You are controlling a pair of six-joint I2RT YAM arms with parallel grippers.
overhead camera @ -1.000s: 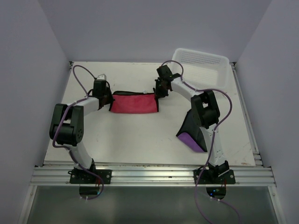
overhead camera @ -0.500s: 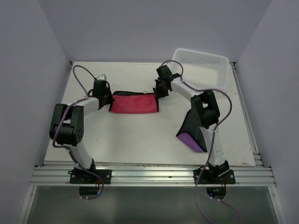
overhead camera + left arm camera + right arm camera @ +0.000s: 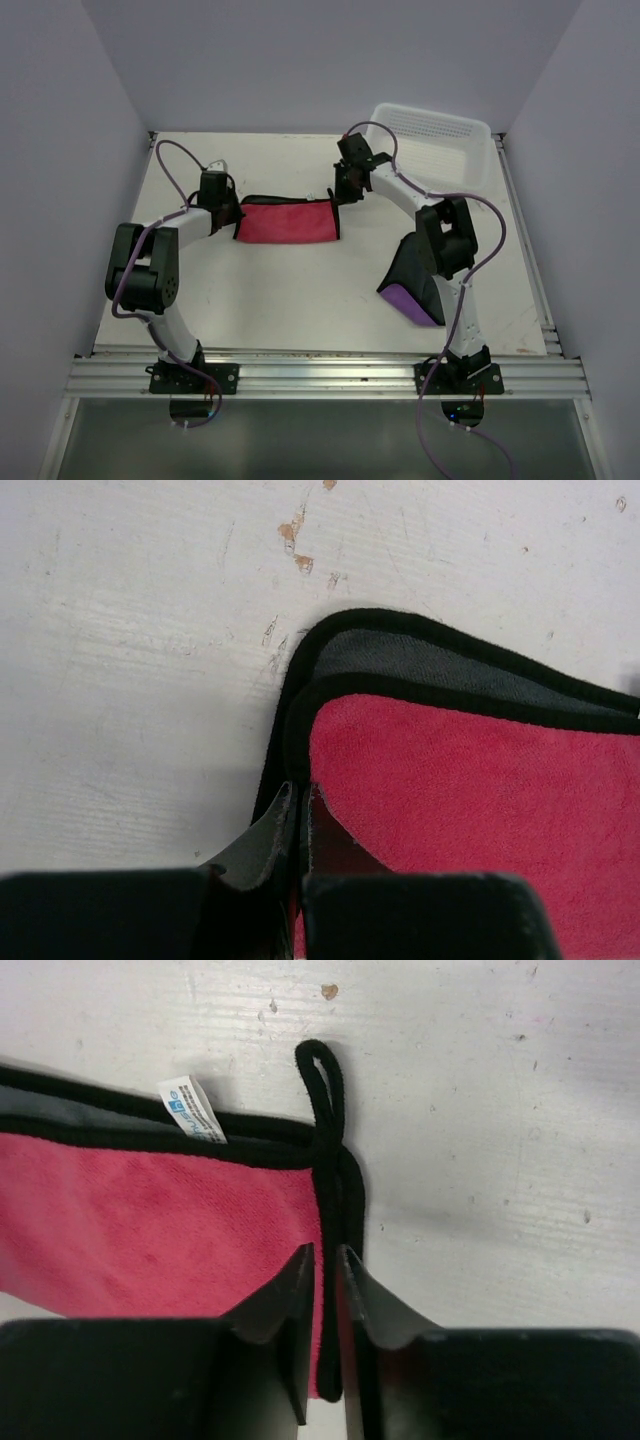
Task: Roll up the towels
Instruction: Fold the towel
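A pink-red towel [image 3: 287, 222] with black trim lies folded into a flat strip mid-table. My left gripper [image 3: 237, 213] is shut on its left edge; in the left wrist view the fingertips [image 3: 300, 795] pinch the black border of the pink-red towel [image 3: 470, 790]. My right gripper [image 3: 338, 197] is slightly open above the right edge; in the right wrist view its jaws [image 3: 327, 1260] hover apart over the black hem of the pink-red towel [image 3: 150, 1220] below the hanging loop [image 3: 322, 1085]. A purple towel [image 3: 410, 300] with black fabric lies under the right arm.
A white perforated basket [image 3: 432, 140] stands at the back right corner. A white label [image 3: 190, 1108] sticks out of the pink-red towel's far edge. Grey walls close in the table on three sides. A metal rail [image 3: 320, 375] runs along the near edge.
The right gripper is off the towel's right hem and its wrist has shifted slightly up and right. The left arm and towel have not moved.
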